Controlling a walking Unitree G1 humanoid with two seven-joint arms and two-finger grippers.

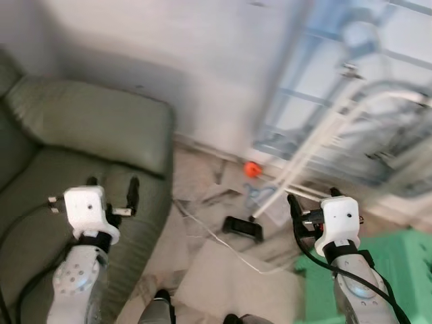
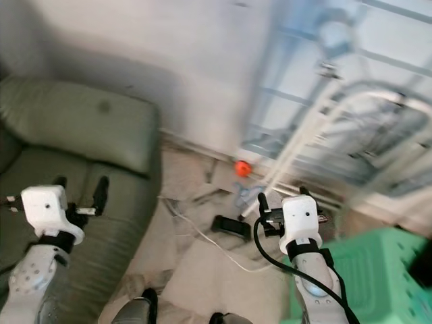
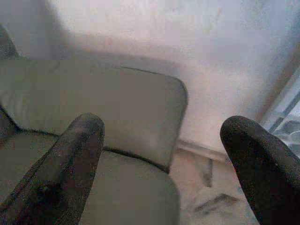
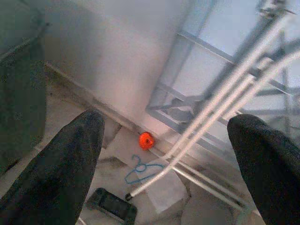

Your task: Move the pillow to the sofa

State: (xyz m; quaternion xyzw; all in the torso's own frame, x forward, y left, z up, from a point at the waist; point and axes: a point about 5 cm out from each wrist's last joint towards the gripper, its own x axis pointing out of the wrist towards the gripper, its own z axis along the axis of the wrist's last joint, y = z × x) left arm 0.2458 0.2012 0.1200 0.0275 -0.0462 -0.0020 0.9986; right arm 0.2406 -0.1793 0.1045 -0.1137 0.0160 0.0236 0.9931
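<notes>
Both pincers are spread and empty — left gripper (image 1: 111,192) over the green sofa (image 1: 88,128), right gripper (image 4: 168,154) above littered floor (image 1: 223,270). I see no pillow here, so I would turn slowly and scan before reaching.

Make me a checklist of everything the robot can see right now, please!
Surface: pale marbled floor, littered.
Job's things: green sofa on the robot's left; pillow nothing seen.
Clutter: small orange ball by the wall, blue hanger, black flat device, white paper sheet, green plastic crate on the right.
Grippers: left gripper open, empty, over the sofa seat; right gripper open, empty, over the floor.
Cables: thin white cord across the floor; black cables along both arms.
Surroundings: white wall, blurred metal frame with white tubes.
</notes>
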